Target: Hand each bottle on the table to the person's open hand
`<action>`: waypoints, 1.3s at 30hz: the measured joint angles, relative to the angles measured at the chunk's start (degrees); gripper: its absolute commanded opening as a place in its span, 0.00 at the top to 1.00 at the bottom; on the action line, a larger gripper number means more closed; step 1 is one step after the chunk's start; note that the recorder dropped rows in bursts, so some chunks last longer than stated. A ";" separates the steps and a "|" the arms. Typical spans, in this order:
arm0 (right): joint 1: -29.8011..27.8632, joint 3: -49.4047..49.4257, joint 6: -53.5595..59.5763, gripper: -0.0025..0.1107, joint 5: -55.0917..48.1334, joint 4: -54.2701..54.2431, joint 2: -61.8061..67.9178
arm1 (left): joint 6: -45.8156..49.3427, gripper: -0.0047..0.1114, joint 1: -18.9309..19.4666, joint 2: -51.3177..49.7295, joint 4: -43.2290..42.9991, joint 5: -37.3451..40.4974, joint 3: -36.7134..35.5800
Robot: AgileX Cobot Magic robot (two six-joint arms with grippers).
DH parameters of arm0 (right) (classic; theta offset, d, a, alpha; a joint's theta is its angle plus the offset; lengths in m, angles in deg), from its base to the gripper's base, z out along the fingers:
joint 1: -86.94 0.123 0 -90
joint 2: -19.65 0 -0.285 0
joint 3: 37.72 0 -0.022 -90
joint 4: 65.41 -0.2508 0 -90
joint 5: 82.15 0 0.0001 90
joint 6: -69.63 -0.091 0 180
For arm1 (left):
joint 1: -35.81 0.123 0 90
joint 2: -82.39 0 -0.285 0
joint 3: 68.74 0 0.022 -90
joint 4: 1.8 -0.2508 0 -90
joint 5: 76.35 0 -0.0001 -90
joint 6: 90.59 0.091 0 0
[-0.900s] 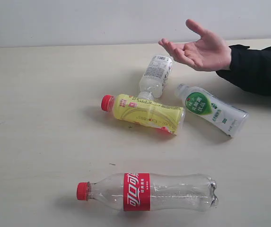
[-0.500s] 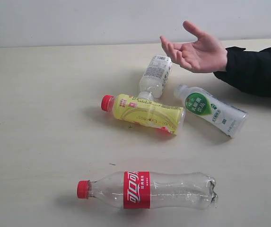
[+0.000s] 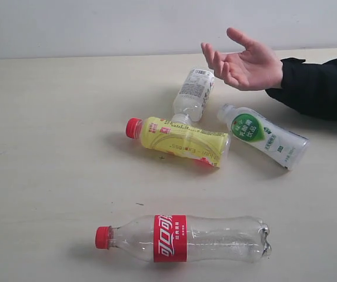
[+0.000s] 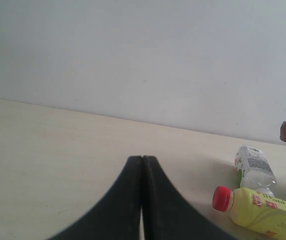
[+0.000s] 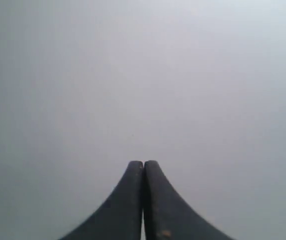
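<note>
Person's open hand (image 3: 247, 61): spread wide, palm up, empty, over the table (image 3: 50, 147).
White-label bottle (image 3: 193, 93): lying just beside the fingertips.
Green-and-white bottle (image 3: 265, 136): lying near the wrist.
Yellow bottle (image 3: 183, 141): farther out, touching white-label bottle.
Red-label bottle (image 3: 186, 238): well apart.
Left gripper (image 4: 142, 160), right gripper (image 5: 143, 165): pressed together, empty.

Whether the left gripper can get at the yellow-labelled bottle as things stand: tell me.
Probably yes: only table lies between the left gripper and the yellow-labelled bottle, with nothing blocking, though its jaws are shut and must open first.
</note>
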 measured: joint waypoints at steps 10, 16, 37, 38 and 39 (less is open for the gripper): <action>0.39 -49.43 28.21 0.98 -63.02 35.50 42.94 | 0.00 0.96 0.00 0.00 0.00 0.00 0.00; 0.39 -53.04 66.63 0.94 -86.37 12.79 56.51 | 0.00 0.96 0.00 0.00 0.00 0.00 0.00; 28.33 -40.56 73.93 0.42 -71.76 -1.89 73.04 | 0.00 0.96 0.00 0.00 0.00 0.00 0.00; 28.64 -40.56 73.93 0.42 -71.47 -3.19 73.88 | 0.00 0.96 0.00 0.00 0.00 0.00 0.00; 28.94 -40.46 73.93 0.41 -71.33 -4.58 74.80 | 0.00 0.96 0.00 0.00 0.00 0.00 0.00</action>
